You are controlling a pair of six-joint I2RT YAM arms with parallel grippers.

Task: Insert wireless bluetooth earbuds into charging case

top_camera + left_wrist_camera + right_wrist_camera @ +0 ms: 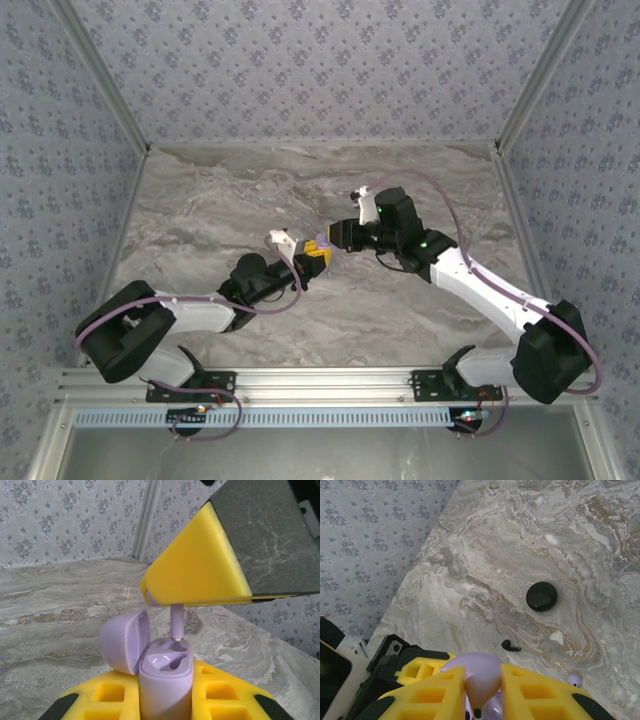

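So, partway: left gripper (pixel 165 702) pinches the open lilac case (pixel 165 680) upright. Right gripper (pixel 482 695) pinches a lilac earbud (pixel 176 620), stem tip at a socket, not seated. Black case (pixel 542 596) and one black earbud (pixel 510 646) lie on the table (pixel 520 530), untouched.

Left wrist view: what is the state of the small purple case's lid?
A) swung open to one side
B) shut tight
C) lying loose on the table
A: the lilac charging case has its lid hinged open to the left, baring the hollows inside, with a lilac earbud pointing stem-down at them.
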